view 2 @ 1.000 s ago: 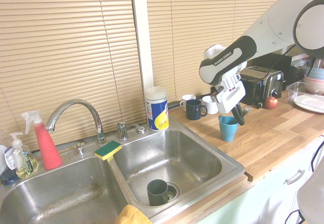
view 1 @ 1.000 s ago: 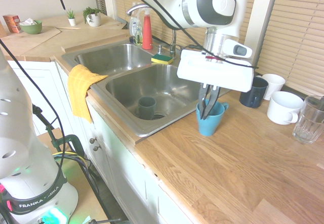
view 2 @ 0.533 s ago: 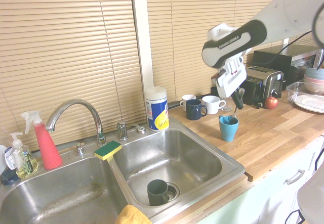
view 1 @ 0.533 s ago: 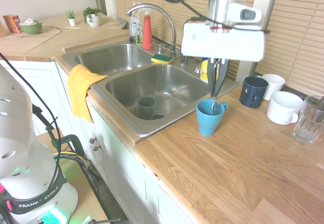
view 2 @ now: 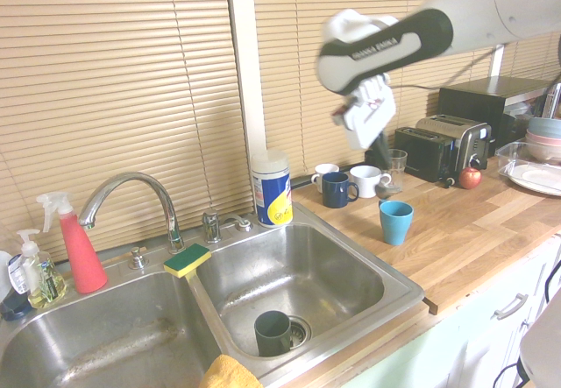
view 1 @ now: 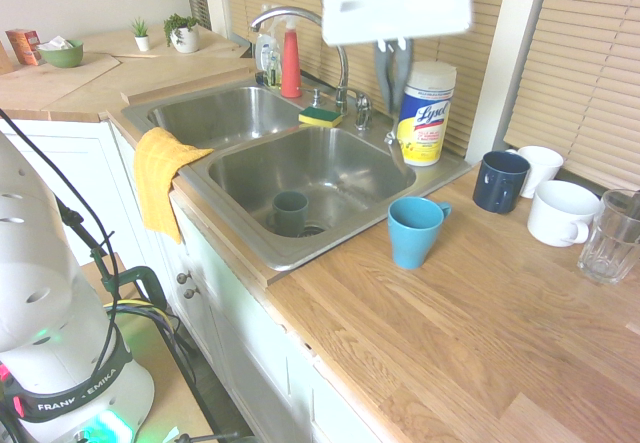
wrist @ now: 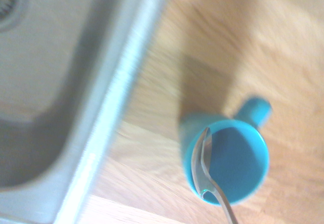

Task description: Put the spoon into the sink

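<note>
My gripper [view 1: 393,109] hangs high over the counter, between the sink's right basin [view 1: 345,168] and the blue mug [view 1: 413,231]. It is shut on the handle of a slim spoon [wrist: 208,171], which hangs down from the fingers. In the wrist view the spoon's bowl lies over the open blue mug [wrist: 238,161], with the sink's steel rim [wrist: 109,118] to one side. In the second exterior view the spoon's bowl [view 2: 383,192] dangles just above and left of the mug [view 2: 395,222]. The sink [view 2: 329,274] has two steel basins.
A dark mug [view 1: 291,213] stands by the right basin's drain. A Lysol canister [view 1: 425,113], sponge [view 1: 320,116] and faucet [view 1: 300,18] line the sink's back. A yellow cloth [view 1: 163,168] hangs over its front. A navy mug [view 1: 498,181], white mugs [view 1: 563,213] and a glass [view 1: 610,235] stand further along the counter.
The gripper has risen out of the blue mug, lifting the spoon with it, and has swung toward the sink side. The mug stays in place.
</note>
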### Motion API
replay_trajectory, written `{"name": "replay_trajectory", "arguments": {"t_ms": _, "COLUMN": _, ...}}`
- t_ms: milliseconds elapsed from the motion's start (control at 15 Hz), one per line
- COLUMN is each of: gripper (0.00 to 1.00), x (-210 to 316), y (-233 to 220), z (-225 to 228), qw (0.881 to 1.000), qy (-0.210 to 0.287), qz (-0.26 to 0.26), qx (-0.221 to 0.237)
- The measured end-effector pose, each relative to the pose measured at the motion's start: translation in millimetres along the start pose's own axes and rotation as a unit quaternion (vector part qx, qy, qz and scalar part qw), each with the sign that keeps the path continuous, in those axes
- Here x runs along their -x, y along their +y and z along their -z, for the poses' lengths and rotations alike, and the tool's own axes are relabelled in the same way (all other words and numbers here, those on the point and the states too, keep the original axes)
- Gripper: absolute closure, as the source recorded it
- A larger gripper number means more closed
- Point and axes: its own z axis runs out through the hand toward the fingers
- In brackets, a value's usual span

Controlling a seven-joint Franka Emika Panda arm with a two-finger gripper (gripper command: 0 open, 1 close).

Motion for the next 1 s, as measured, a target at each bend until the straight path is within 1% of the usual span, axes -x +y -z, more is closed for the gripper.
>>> {"name": "replay_trajectory", "arguments": {"t_ms": 133, "gripper": 1.0, "x": 13, "y": -37, "z": 27, "qw": 1.0, "qy": 0.014, "qz": 0.019, "qx": 0.012}}
{"name": "replay_trajectory", "arguments": {"t_ms": 200, "gripper": 1.0, "x": 17, "y": -59, "z": 32, "qw": 0.999, "qy": 0.016, "qz": 0.027, "qx": 0.019}}
{"name": "replay_trajectory", "arguments": {"t_ms": 333, "gripper": 1.0, "x": 18, "y": -114, "z": 22, "qw": 0.998, "qy": 0.01, "qz": 0.048, "qx": 0.038}}
{"name": "replay_trajectory", "arguments": {"t_ms": 533, "gripper": 1.0, "x": 16, "y": -197, "z": -17, "qw": 0.994, "qy": -0.013, "qz": 0.08, "qx": 0.068}}
{"name": "replay_trajectory", "arguments": {"t_ms": 667, "gripper": 1.0, "x": 11, "y": -235, "z": -45, "qw": 0.992, "qy": -0.03, "qz": 0.093, "qx": 0.08}}
{"name": "replay_trajectory", "arguments": {"t_ms": 800, "gripper": 1.0, "x": 3, "y": -253, "z": -76, "qw": 0.99, "qy": -0.055, "qz": 0.1, "qx": 0.088}}
{"name": "replay_trajectory", "arguments": {"t_ms": 1000, "gripper": 1.0, "x": -8, "y": -260, "z": -123, "qw": 0.987, "qy": -0.09, "qz": 0.097, "qx": 0.095}}
